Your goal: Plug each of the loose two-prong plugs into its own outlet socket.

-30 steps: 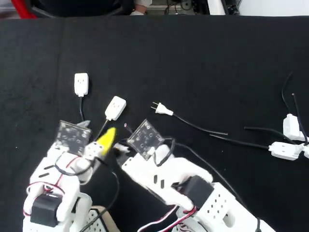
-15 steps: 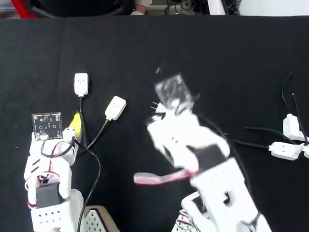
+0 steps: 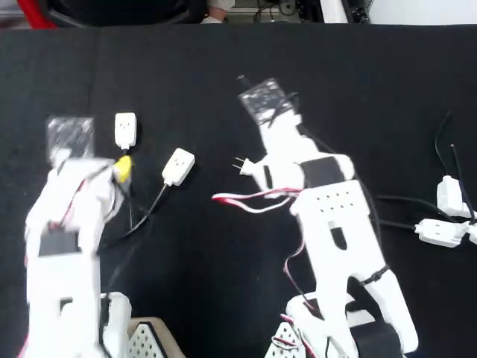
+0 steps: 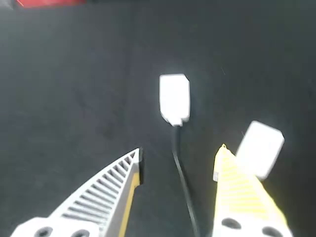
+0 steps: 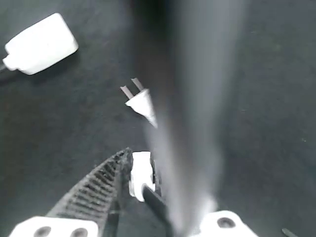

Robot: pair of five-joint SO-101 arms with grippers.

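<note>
Judging from the high view, nothing has been plugged in yet. The far socket (image 3: 125,129) and the angled socket (image 3: 178,166) both lie bare on the black surface (image 3: 335,89), and the two-prong plug (image 3: 250,165) lies loose at 3 o'clock of the angled socket, prongs towards it but apart from it.

The left pincer (image 4: 180,149) has its fingers spread wide and holds nothing. It hangs at 6 o'clock of the far socket (image 4: 174,98), straddling that socket's cord (image 4: 182,182), with the angled socket (image 4: 260,148) just beyond its yellow finger.

The right pincer (image 5: 133,163) hangs close above the plug (image 5: 140,101). One ribbed finger is plain, but a blurred streak hides most of the other; they are shut together, and the small white piece between them is another plug.

At the surface's 3 o'clock edge lie more white cord ends (image 3: 441,231); whether any are joined is unclear. By this reading most of the job remains: the loose plug has yet to be picked up, and both plugs have yet to be lined up and pushed home.
</note>
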